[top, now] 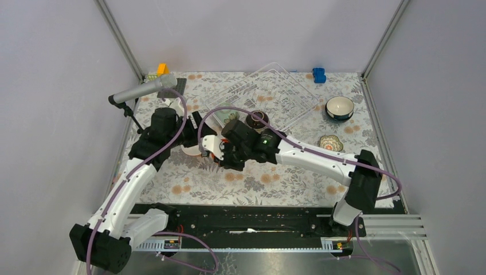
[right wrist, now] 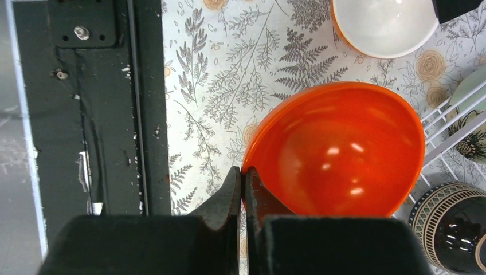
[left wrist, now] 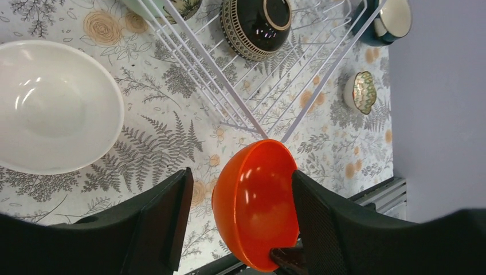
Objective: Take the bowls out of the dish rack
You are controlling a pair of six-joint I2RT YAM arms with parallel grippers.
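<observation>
The orange bowl hangs over the table beside the dish rack corner, its rim clenched by the fingers of the right gripper. The fingers of the left gripper straddle it, released. A handover seems in hand, and it calls for them to close squarely.

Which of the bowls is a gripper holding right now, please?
The orange bowl: the right gripper pinches its rim. The others lie free, such as the dark patterned bowl in the dish rack.
</observation>
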